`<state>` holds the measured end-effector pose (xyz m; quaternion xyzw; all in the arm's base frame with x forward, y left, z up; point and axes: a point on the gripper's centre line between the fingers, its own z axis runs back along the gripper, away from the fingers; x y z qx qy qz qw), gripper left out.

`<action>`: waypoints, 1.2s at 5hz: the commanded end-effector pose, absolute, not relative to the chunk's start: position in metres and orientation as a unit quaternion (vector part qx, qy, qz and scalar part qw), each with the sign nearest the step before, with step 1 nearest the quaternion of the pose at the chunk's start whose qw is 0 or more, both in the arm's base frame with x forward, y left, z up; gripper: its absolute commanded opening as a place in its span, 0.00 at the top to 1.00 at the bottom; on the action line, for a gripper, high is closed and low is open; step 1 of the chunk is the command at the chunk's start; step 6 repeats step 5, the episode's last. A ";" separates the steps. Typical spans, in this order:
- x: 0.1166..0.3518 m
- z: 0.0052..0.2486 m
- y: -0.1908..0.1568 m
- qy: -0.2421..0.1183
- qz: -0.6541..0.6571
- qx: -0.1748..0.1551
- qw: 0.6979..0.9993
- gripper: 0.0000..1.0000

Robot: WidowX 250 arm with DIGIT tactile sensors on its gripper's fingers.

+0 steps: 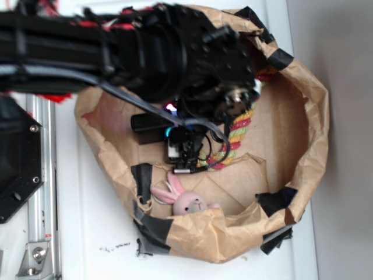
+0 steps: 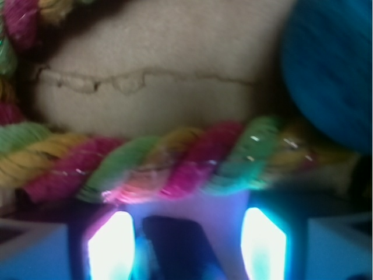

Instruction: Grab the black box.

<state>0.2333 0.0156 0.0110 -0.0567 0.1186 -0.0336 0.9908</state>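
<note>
The black box (image 1: 147, 125) lies on the brown paper floor inside the paper-walled pen, directly under the arm's head. My gripper (image 1: 172, 135) is lowered over it. In the wrist view a dark block, the black box (image 2: 175, 251), sits between my two glowing pads (image 2: 111, 248), close to the left one and with a clear gap to the right one. The gripper (image 2: 186, 236) is open, and I cannot tell if either pad touches the box. The view is blurred.
A multicoloured rope (image 1: 236, 131) lies just past the fingertips and crosses the wrist view (image 2: 175, 160). A teal ball (image 2: 332, 70) sits at the upper right there. A pink toy bunny (image 1: 185, 201) lies near the front paper wall (image 1: 233, 230). A black octagonal plate (image 1: 14, 163) lies outside at the left.
</note>
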 end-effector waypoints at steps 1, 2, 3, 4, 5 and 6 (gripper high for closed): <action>0.231 0.110 0.026 0.026 -0.010 -0.011 1.000 1.00; 0.212 0.160 0.028 -0.031 0.003 0.013 0.999 1.00; 0.213 0.191 0.018 -0.055 -0.018 0.035 0.998 1.00; 0.218 0.185 0.015 -0.064 -0.043 0.062 0.995 1.00; 0.230 0.176 0.013 -0.055 -0.049 0.059 0.996 1.00; 0.230 0.176 0.013 -0.055 -0.049 0.059 0.996 1.00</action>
